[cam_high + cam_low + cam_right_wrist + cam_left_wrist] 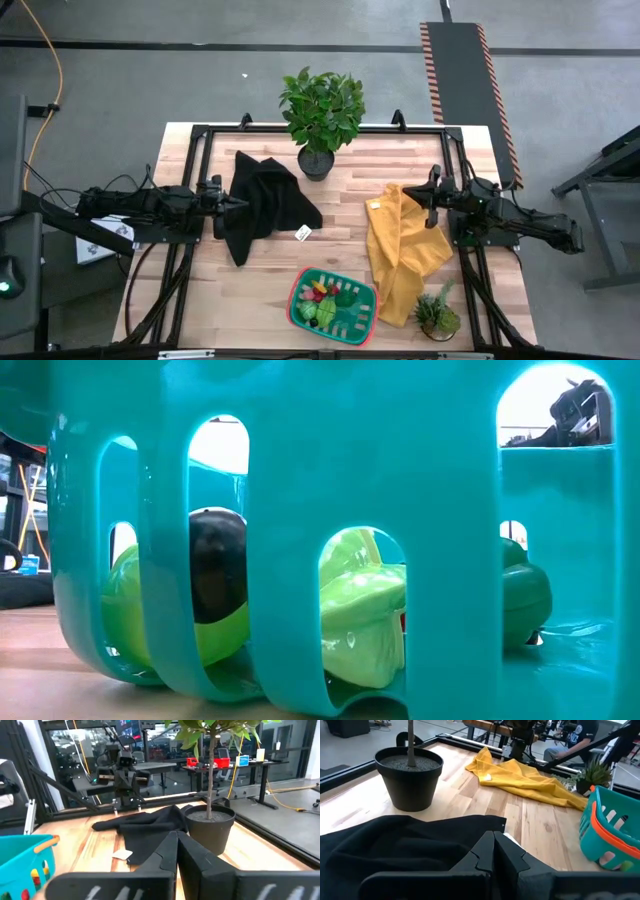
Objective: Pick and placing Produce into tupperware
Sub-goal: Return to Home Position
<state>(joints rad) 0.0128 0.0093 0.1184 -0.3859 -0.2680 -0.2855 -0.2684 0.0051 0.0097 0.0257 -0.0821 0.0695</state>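
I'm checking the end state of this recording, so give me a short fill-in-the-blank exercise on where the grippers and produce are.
1. The left gripper hangs over the ___ cloth.
2. The right gripper hangs over the ___ cloth.
3. The produce lies inside the red-rimmed ___.
4. Both grippers are ___.
Missing words: black; yellow; basket; shut.

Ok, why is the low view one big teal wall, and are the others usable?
Low view: the wall of the teal basket sits against the lens, hiding most of the table; bright light glares through its slots, where the produce shows. Left wrist view: black cloth fills the foreground. High view: evenly lit, nothing blocked.
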